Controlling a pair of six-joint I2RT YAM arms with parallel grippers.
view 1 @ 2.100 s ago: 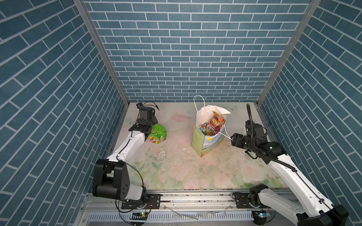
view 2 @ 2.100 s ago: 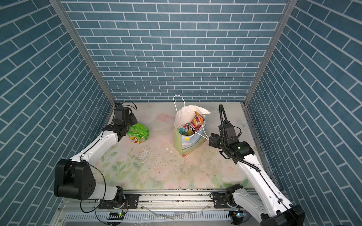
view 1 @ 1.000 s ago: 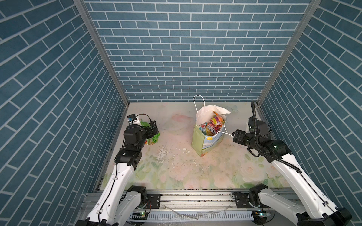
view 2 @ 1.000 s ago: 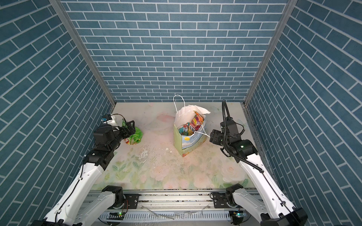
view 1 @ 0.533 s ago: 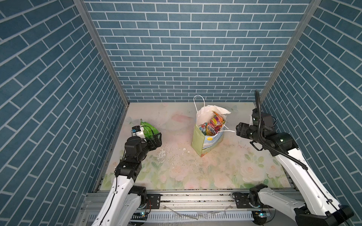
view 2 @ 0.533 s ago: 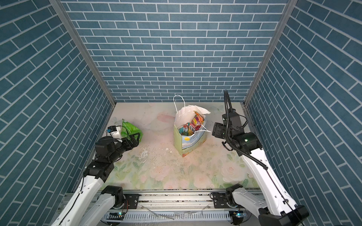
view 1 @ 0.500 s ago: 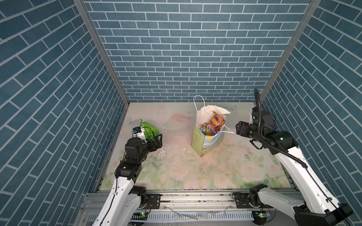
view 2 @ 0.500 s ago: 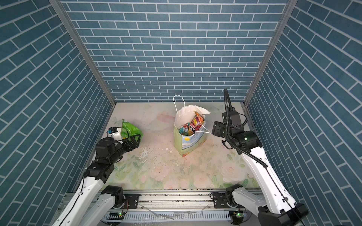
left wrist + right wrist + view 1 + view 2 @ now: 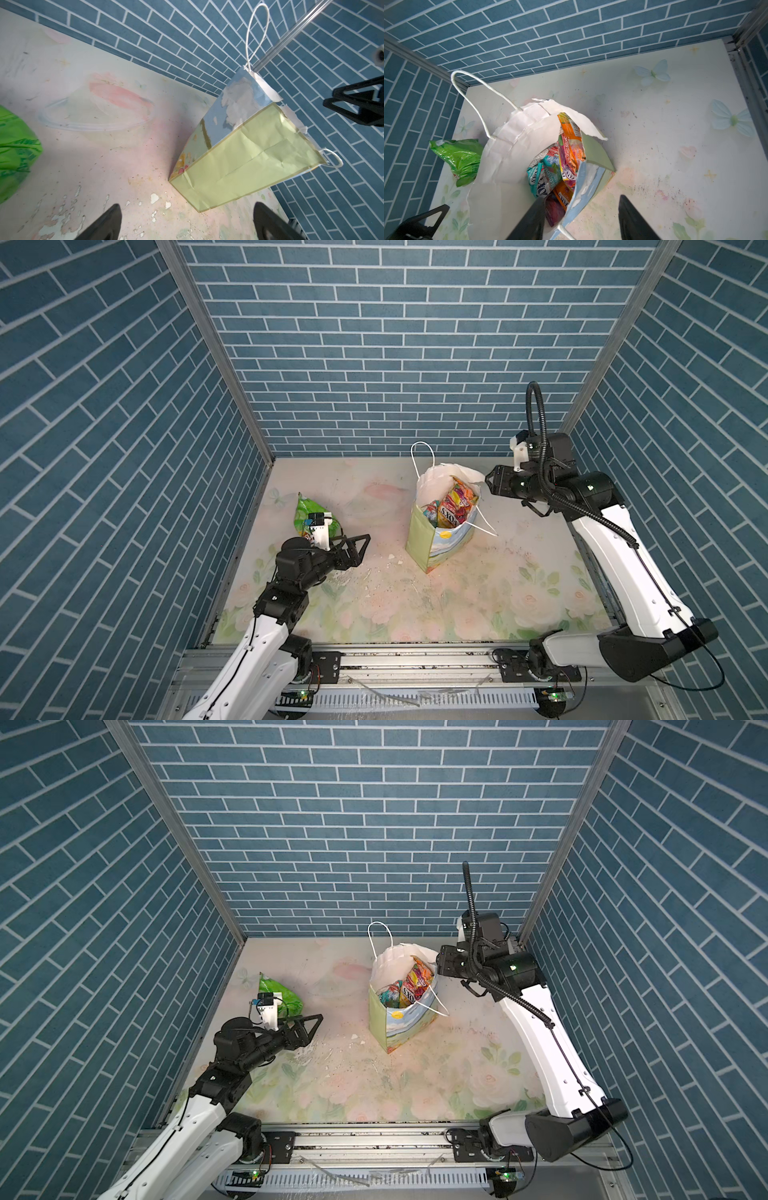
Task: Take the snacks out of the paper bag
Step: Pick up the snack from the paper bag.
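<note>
Handling: snacks point(image 9: 569, 153) likely light, crinkly, slick foil; pinch a top seam.
Bag point(image 9: 419, 539): thin paper, torn rim, tippy; upright near bench point(image 9: 457, 605) centre, snacks inside.
Green pack point(image 9: 302, 506): out, at 10 o'clock.
Writing: "FOX'S", "BLACKCURRANT".
Right tool point(image 9: 582, 199): jaws apart at bag's 2 o'clock rim, gripping nothing.
Left tool point(image 9: 359, 549): spread wide, empty.

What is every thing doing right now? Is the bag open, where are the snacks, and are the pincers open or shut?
Tall pale-green paper gift bag: upright, mouth open, rim torn.
Small foil candy packets: inside the bag.
Crinkly green chip bag: out of the bag, lying on the flowery table.
Left pincer: open, empty.
Right pincer: open, astride the bag's front rim, holding nothing.
</note>
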